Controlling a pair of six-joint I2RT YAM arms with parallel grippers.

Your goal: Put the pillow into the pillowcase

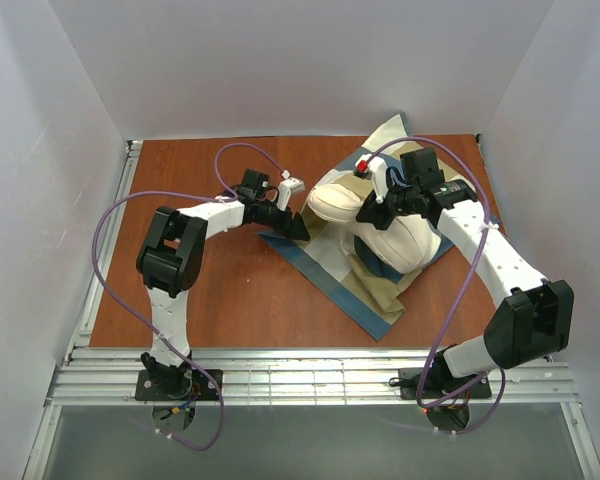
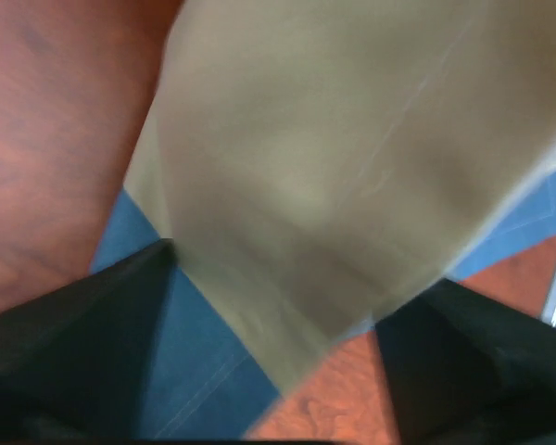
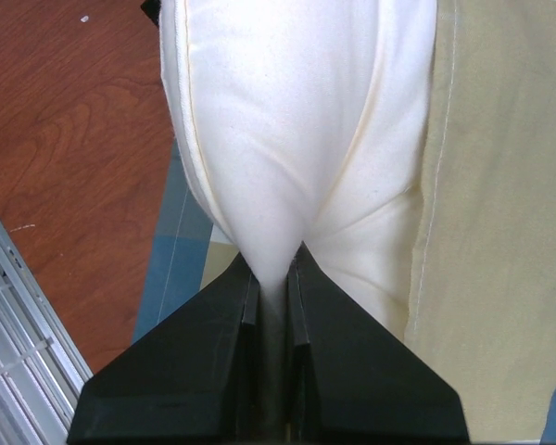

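Note:
The cream-white pillow (image 1: 335,203) lies bunched on the blue, tan and cream pillowcase (image 1: 365,295) at the right of the table. My right gripper (image 1: 373,212) sits on top of the pillow. In the right wrist view it (image 3: 273,264) is shut on a pinched fold of the pillow (image 3: 278,111), with tan pillowcase cloth (image 3: 500,232) alongside. My left gripper (image 1: 302,228) is at the pillowcase's left edge. In the left wrist view its fingers (image 2: 74,352) stand wide apart, and a tan flap of the pillowcase (image 2: 334,158) hangs loose between them over a blue panel.
The brown wooden table (image 1: 210,290) is walled in white on three sides. An aluminium rail (image 1: 310,375) runs along the near edge by the arm bases. Purple cables loop above both arms. One pillowcase corner (image 1: 395,130) rises toward the back wall.

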